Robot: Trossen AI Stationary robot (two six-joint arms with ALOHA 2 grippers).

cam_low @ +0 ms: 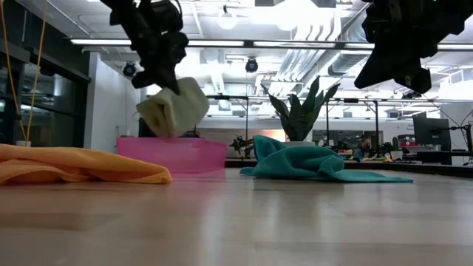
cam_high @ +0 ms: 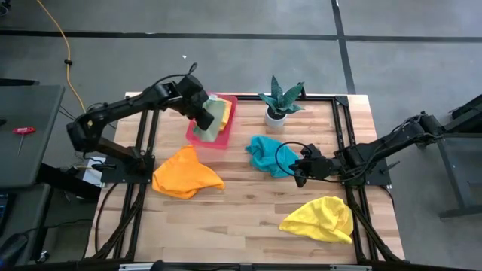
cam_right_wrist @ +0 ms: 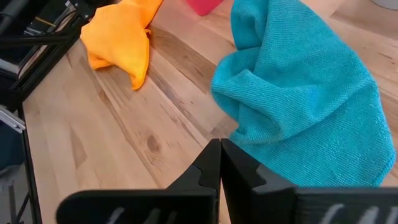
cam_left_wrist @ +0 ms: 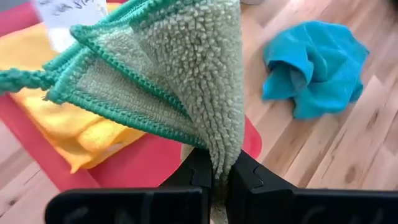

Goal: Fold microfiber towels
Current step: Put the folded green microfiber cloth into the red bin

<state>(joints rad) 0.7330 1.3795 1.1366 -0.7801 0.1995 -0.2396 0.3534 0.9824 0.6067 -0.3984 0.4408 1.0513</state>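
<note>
A wooden worktop is seen from above, with 2 dark robot arms reaching in from the left and right sides.

The left claw hangs above a pink tray at the far left-centre of the worktop. It is clamped on a folded light green towel, which hangs in the air over the tray. From the wrist camera, the 2 fingers pinch the folded green edges together. A folded yellow towel lies inside the tray beneath it. In the low view, the green towel dangles clear above the tray's rim.

The right claw hovers over the worktop at right-centre, just beside a crumpled teal towel. Its fingers are pressed together and hold nothing. From its wrist camera, the teal towel fills the area just ahead of the closed fingertips.

A crumpled orange towel lies on the left side of the worktop, nearer than the tray. A second yellow towel, also crumpled, lies at the near right.

A small potted plant in a white pot stands at the far edge, right of the tray and beyond the teal towel.
</note>
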